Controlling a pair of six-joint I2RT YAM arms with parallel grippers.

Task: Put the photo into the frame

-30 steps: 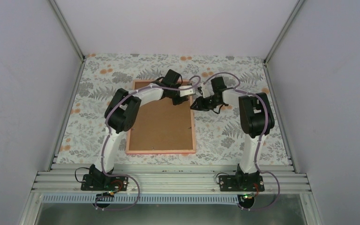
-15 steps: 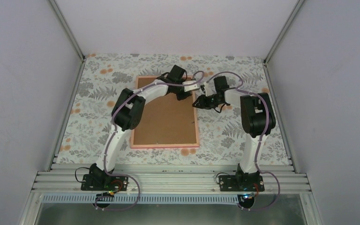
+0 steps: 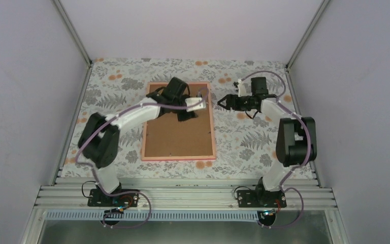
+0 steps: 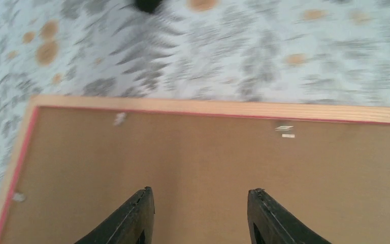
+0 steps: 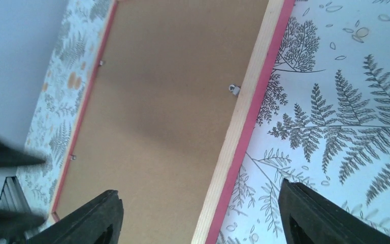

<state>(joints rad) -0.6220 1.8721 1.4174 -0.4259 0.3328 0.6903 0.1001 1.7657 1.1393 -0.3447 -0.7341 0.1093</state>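
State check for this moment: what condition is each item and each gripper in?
Pink frame: lying flat, back side up.
Brown backing board: seated inside the frame, covering its opening.
Left gripper: open, empty, above the board.
Right gripper: open, empty, beside the frame.
Photo: not visible.
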